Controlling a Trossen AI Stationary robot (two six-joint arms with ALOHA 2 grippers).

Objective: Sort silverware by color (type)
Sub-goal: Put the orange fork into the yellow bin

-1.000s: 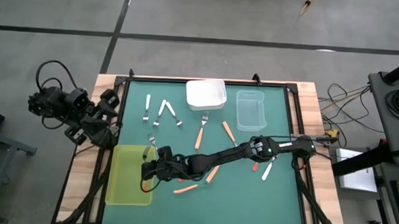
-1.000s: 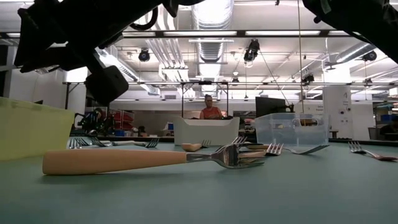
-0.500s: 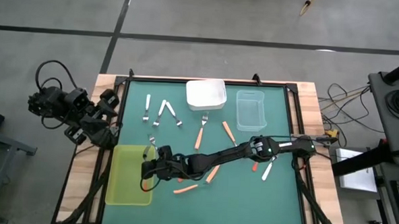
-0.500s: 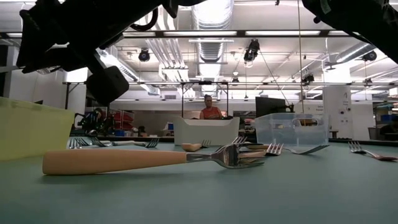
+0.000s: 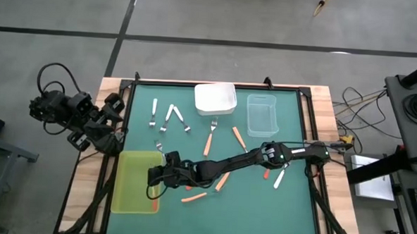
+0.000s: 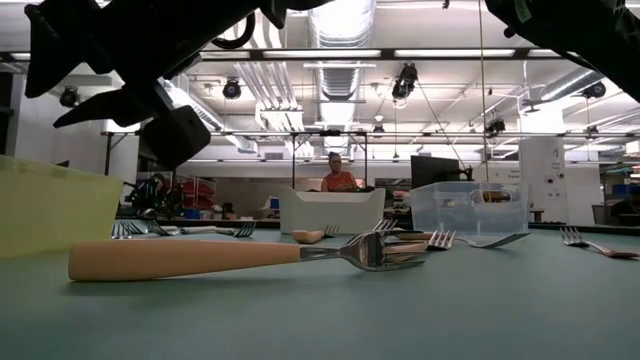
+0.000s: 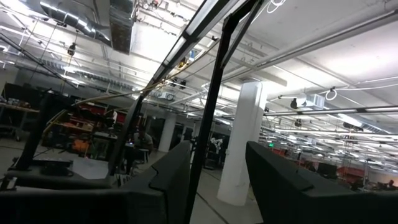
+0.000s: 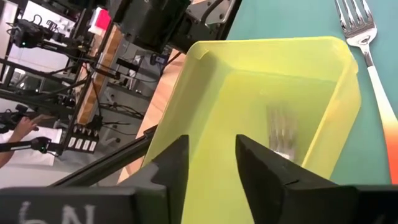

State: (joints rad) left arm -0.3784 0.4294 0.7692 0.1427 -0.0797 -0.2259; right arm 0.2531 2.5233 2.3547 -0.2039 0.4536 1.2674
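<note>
My right gripper [image 8: 211,163] hangs with fingers parted, gripping nothing, above the yellow-green tray [image 8: 323,118]; a fork [image 8: 281,134] lies in it just beyond my fingertips, my left gripper [image 7: 217,168] also open

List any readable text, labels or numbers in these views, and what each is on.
"N": a pale character on the right gripper body at the edge of the right wrist view; the mark beside it is cut off and unreadable.
Nothing readable on the yellow-green tray, the forks, or elsewhere in the four views.
</note>
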